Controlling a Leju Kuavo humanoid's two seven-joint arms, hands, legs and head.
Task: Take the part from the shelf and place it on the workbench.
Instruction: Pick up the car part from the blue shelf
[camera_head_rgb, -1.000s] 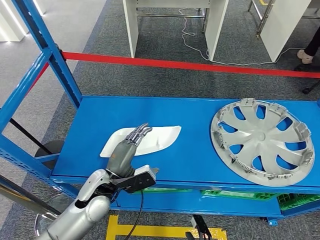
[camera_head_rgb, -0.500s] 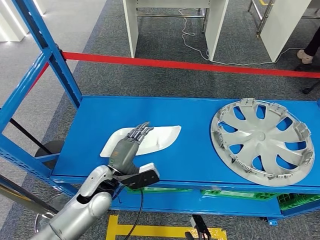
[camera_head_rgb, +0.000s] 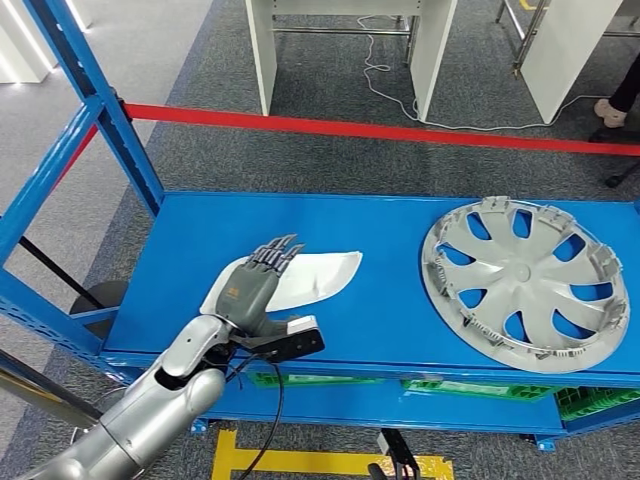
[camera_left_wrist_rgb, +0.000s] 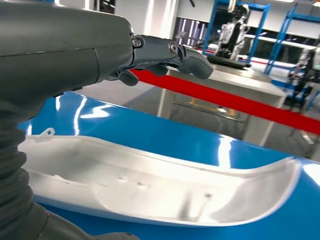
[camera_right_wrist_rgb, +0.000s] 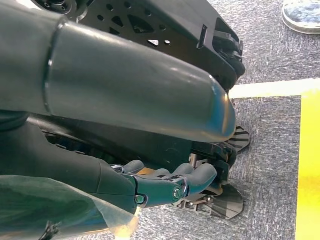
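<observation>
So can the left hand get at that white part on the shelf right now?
Probably yes: the left hand hangs open right over the white part, with nothing between them on the blue shelf.

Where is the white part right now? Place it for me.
In the head view the white part lies on the blue shelf, on its left half, left of the silver hubcap, with the left hand over its near-left end.

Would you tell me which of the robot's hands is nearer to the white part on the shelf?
Left. The left hand is over the white part; the right hand hangs down near the floor.
</observation>
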